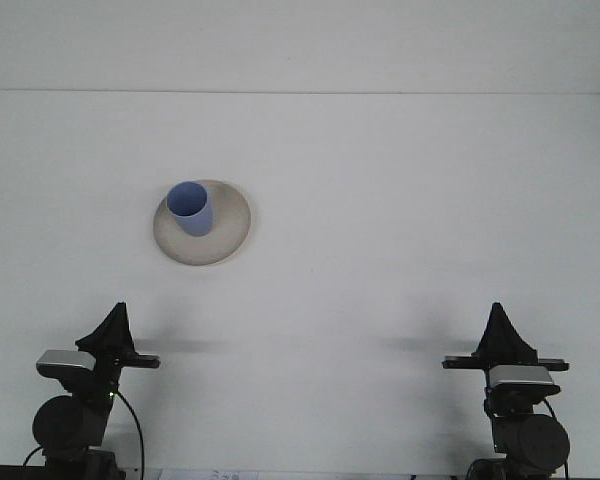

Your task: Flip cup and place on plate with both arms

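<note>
Two end effectors, left (pixel 113 318) and right (pixel 499 322), sit low at the frame's bottom corners, well apart from the work, holding nothing; how far open they are I cannot tell. One blue cup (pixel 190 208), mouth up, stands on the beige plate (pixel 230 232), upper left on the white desk (pixel 400 200). Placement looks finished, with no further move apparent.

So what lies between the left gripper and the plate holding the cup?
Nothing: the front view shows only bare white table between the left gripper and the plate.
</note>
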### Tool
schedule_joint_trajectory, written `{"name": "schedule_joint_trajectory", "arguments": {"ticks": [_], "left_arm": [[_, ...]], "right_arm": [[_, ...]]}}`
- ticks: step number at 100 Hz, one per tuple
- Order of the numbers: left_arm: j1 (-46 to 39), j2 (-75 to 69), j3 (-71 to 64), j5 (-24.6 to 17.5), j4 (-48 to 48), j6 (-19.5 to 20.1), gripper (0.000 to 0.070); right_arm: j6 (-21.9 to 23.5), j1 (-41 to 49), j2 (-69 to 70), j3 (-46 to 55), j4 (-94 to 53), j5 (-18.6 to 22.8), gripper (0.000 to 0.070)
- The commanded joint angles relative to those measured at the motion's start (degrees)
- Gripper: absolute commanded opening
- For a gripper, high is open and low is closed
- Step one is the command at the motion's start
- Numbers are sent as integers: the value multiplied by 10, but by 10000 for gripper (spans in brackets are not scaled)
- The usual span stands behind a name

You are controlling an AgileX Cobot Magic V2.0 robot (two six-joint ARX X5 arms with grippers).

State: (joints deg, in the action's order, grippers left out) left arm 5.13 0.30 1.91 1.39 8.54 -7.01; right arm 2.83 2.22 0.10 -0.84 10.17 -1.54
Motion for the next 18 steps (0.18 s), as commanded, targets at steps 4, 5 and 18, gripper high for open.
{"name": "schedule_joint_trajectory", "arguments": {"ticks": [4, 5, 18], "left_arm": [[0, -1, -11, -2, 6, -1, 12], [0, -1, -11, -2, 6, -1, 12], [0, -1, -11, -2, 5, -1, 12]], "right_arm": [[4, 1, 0, 1, 7, 0, 0], [4, 1, 0, 1, 7, 0, 0], [4, 1, 0, 1, 7, 0, 0]]}}
